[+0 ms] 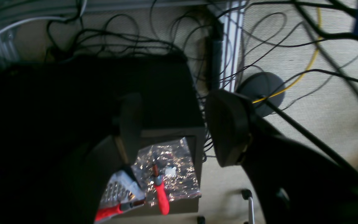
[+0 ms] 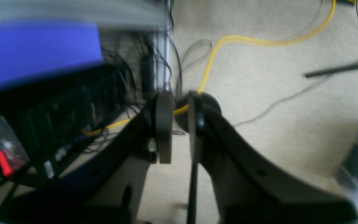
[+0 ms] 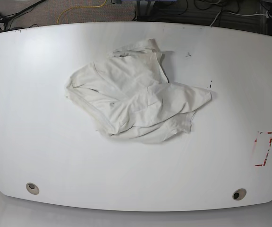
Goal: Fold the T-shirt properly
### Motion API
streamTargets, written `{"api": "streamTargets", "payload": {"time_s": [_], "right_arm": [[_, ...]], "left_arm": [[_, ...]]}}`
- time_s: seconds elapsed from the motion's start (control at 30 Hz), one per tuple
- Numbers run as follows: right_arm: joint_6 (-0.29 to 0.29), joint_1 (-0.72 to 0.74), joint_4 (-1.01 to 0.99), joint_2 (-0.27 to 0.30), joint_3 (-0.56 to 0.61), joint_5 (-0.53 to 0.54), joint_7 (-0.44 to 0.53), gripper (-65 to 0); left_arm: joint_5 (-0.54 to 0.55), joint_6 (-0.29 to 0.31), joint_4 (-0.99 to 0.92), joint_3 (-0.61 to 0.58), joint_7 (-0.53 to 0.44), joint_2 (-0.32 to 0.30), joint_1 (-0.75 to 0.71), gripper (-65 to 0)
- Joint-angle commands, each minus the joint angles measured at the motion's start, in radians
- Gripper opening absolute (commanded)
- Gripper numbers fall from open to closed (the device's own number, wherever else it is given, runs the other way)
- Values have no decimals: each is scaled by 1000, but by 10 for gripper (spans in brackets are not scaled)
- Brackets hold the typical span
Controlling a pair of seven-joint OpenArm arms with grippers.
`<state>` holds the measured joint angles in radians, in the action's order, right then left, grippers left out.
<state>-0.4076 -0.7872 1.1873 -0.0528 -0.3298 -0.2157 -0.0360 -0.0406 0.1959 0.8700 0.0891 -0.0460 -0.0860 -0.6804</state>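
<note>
So the T-shirt [image 3: 136,97] is sitting crumpled in a heap near the middle of the white bench [image 3: 41,142], a bit toward the far edge. Layers are bunched over each other, with one flap sticking out to the base view's right, so there's no obvious hem or sleeve to go for. Nothing's been flattened yet, and I'd say folding hasn't really begun.

Neither arm shows in the base view. Both wrist cameras are looking at carpet and cables off the bench. The left end effector [image 1: 172,130] has its pads half open with nothing between them, hanging over a dark box holding red-handled tools [image 1: 162,196] in a shiny bag. The right end effector [image 2: 179,127] is nearly closed, only a narrow gap and nothing gripped (a yellow cable [image 2: 259,40] runs behind it on the floor, not in it).

What could go wrong:
- pinching the pile blind grabs several layers at once, so the shirt lifts as a lump instead of spreading
- all those loose black cables [image 1: 120,34] near the arms look like a snag risk on the swing back over the bench
- dragging the heap could slide it toward the far edge
</note>
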Motion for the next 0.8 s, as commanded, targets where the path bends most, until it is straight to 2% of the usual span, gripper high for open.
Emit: {"api": "streamTargets", "payload": {"time_s": [0.0, 0.07, 0.33, 0.77], "right_arm": [[-1, -38, 48, 2, 0, 7, 6, -564], [-1, -61, 95, 6, -5, 11, 11, -566], [-1, -112, 149, 7, -4, 19, 21, -565], [-10, -191, 222, -1, -8, 54, 29, -568]], "left_arm": [[5, 12, 54, -2, 10, -1, -44, -333], [8, -6, 123, -9, 10, -3, -81, -331], [6, -19, 180, -13, -3, -4, -125, -329], [5, -21, 305, 22, -36, -6, -198, -322]]}}
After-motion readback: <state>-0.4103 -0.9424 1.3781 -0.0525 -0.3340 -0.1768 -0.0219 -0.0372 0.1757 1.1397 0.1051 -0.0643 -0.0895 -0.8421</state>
